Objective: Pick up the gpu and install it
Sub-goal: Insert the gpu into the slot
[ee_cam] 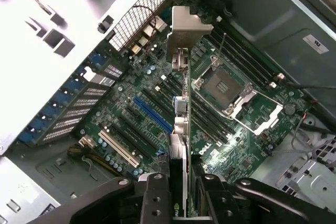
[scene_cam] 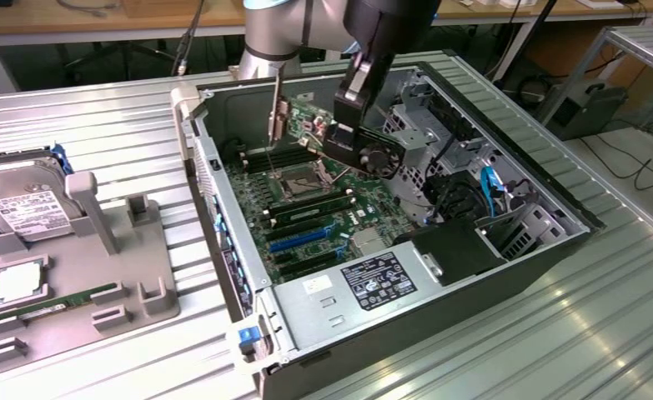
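tool (ee_cam: pixel 181 184) clamped on gpu (ee_cam: pixel 184 30), above motherboard (ee_cam: pixel 239 150), inside open case (scene_cam: pixel 438 325)

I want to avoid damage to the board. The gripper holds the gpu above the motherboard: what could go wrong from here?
1. The gpu, clamped in the gripper, looks offset from the blue slot; lowered so, its edge might strike neighbouring slots.
2. Its metal bracket is near the case's rear wall and may catch there.
3. The CPU socket lies close by; a slip could hit it.
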Available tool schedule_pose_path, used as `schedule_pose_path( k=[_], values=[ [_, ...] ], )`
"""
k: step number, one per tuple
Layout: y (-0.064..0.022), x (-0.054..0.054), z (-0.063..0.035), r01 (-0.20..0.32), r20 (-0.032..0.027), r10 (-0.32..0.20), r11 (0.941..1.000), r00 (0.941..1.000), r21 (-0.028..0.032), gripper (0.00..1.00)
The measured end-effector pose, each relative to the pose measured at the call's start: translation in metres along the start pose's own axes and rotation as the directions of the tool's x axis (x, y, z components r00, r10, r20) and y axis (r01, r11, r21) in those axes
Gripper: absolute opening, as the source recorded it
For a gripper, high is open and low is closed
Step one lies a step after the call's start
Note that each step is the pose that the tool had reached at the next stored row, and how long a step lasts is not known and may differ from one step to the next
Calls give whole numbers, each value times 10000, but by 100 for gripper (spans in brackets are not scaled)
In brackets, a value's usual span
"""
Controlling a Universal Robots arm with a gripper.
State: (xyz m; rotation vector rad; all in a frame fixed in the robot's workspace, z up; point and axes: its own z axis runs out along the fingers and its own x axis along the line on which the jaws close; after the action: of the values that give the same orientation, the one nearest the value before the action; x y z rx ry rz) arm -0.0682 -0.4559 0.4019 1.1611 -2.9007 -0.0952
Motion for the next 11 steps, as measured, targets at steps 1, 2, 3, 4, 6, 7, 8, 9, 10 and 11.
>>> schedule_pose_path(
  k=[1,2,3,4,6,7,8,9,10,11],
  values=[
    [0,0,2,136,13,-136,9999,9999,18,26],
    [0,0,3,284,26,-284,9996,9996,38,26],
    [0,0,4,438,38,-439,9990,9990,60,26],
    [0,0,6,582,48,-582,9983,9983,79,26],
    [-1,-1,10,954,68,-955,9954,9954,119,26],
    [-1,-1,14,1231,68,-1232,9923,9924,136,26],
    [-1,0,18,1441,64,-1442,9895,9895,143,26],
    [-1,0,21,1595,61,-1596,9871,9872,149,26],
    [-2,0,24,1800,55,-1801,9835,9836,154,26],
    [-2,0,27,1965,49,-1966,9804,9805,158,26]
  ],
)
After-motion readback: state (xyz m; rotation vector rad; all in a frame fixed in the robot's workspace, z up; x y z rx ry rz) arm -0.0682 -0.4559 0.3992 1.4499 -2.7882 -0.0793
